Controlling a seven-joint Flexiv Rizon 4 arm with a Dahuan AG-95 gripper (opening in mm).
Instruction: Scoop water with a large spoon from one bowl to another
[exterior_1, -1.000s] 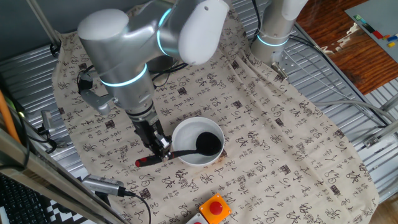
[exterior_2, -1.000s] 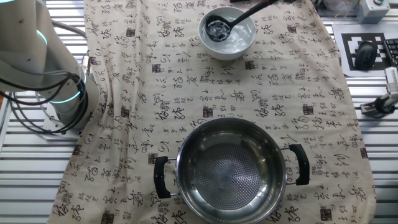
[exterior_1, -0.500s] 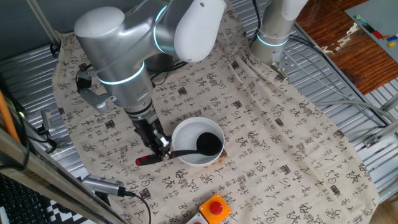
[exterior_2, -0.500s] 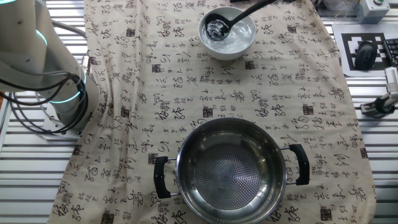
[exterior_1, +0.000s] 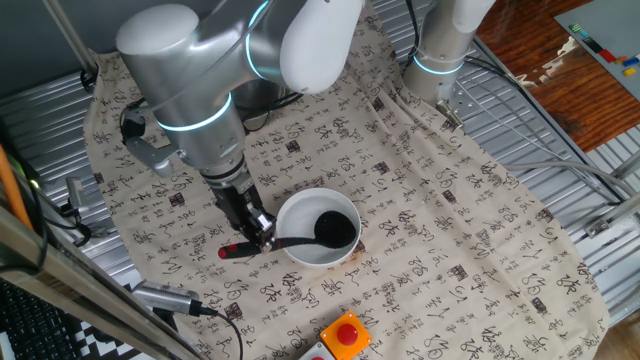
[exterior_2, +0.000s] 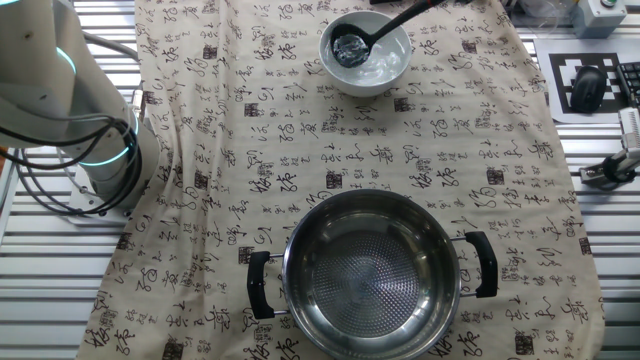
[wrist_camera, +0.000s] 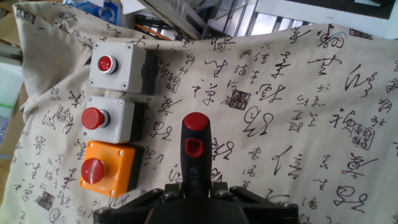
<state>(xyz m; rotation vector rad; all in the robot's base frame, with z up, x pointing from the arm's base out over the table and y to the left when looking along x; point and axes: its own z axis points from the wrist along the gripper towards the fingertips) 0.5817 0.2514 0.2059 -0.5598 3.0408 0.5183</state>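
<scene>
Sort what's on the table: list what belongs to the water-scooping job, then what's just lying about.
Part of the job:
- black ladle, scoop in the bowl
- white bowl holding water
- steel pot
- tool, shut on the ladle's handle

Lying about:
- orange button box
- two grey button boxes
- printed cloth

Your arm reaches down from the far side, its wrist angled toward the near right of the table. Your gripper (exterior_1: 262, 238) hangs well above the table, fingers (wrist_camera: 231, 192) clamped around the ladle handle (wrist_camera: 196, 158).
</scene>
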